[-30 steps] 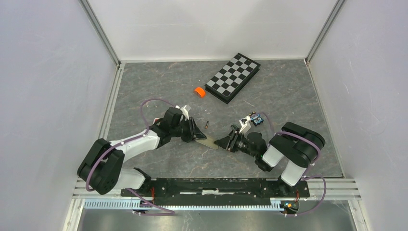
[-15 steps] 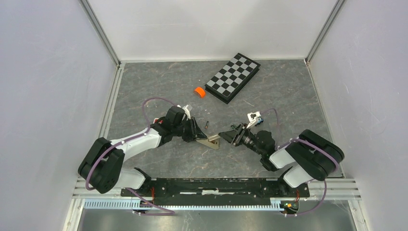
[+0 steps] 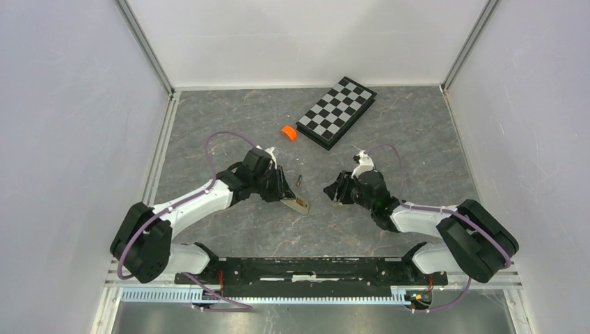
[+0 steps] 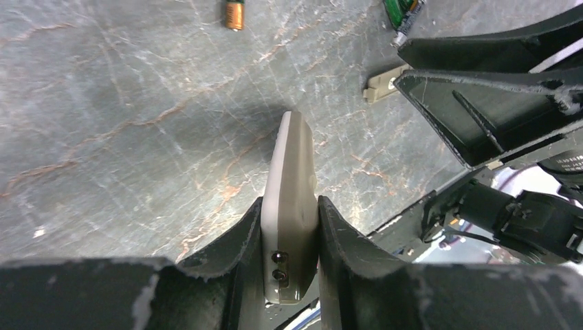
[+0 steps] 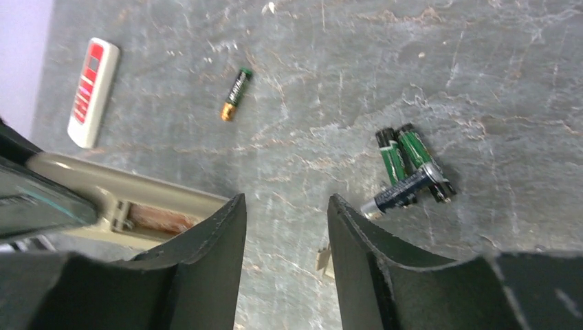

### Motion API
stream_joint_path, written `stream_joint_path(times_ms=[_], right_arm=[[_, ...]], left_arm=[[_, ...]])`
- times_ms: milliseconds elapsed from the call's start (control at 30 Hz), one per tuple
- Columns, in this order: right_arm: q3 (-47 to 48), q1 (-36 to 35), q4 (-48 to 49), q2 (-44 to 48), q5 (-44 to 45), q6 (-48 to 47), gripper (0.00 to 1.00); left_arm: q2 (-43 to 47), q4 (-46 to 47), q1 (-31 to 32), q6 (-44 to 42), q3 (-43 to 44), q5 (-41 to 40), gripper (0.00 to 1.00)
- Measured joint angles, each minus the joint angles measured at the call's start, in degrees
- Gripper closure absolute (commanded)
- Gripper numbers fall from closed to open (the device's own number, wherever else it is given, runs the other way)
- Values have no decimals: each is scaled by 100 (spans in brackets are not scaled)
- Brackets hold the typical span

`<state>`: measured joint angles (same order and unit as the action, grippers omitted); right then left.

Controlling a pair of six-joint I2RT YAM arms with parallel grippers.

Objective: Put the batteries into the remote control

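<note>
On the grey veined table [image 3: 209, 132], the top view shows both arms stretched low and angled inward, wrists facing each other. The left gripper [image 3: 288, 194] clamps one end of the beige remote [image 3: 302, 204]. The right gripper [image 3: 333, 191] sits near the remote's free end, apart from it. A lone battery [image 3: 299, 179] lies just beyond the remote. An orange roll [image 3: 289, 133] and a chequered board [image 3: 337, 112] lie further back.

The left wrist view shows the remote as a smooth matte slab with a rounded tip, standing on edge. It is pinched on both faces between scuffed black fingers [image 4: 230, 240]. Two small dark holes mark its near end. This view shows a small beige plate [image 4: 380, 84], flat on the table beside the right gripper's dark ribbed fingers. A green cell [image 4: 397, 9] lies at the top edge.

In the right wrist view the jaws stand apart with bare table and the end of the small beige plate between them; nothing is held. Three batteries [image 5: 409, 172] lie touching to the right: two green, one dark with a silver cap. The lone battery shows green with a copper end. Only this view shows a white remote [image 5: 93, 93] with a red panel, and the beige remote's open, reddish-brown compartment.
</note>
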<state>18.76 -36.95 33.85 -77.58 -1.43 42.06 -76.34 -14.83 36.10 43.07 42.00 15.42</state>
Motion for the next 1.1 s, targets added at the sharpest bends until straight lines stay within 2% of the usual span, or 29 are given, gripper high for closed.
stream_joint_path(times_ms=[33,167,233,367,567,800,933,1033,1067,1100], right_arm=[[35,2,-195,33,-7,-105,41],[186,7,-715,249,-299,-623,16],[251,13,-820,417,-579,-935,10],[350,17,-894,964,-1547,-1725,7],[428,20,-831,1606,-3115,-2557,4],[905,-103,-883,1471,-4336,-2835,7],[1346,-402,-903,1287,-4883,-2870,13],[1698,-627,-986,1045,-5222,-2909,26],[1797,-671,-1060,966,-5298,-2955,33],[1923,-726,-1198,863,-5403,-3016,45]], left_arm=[[24,-96,0,-46,46,-74,98],[208,-494,-2,-341,179,-337,98],[289,-671,-2,-549,223,-332,98],[538,-1043,-2,-968,284,-66,98],[1482,-1340,-2,-1593,444,883,98],[1987,-1384,0,-2387,977,1716,98],[2083,-1388,0,-2852,1091,2138,98],[2017,-1403,0,-3228,1241,2544,98],[1987,-1410,0,-3342,1296,2627,98],[1943,-1432,0,-3493,1370,2741,98]])
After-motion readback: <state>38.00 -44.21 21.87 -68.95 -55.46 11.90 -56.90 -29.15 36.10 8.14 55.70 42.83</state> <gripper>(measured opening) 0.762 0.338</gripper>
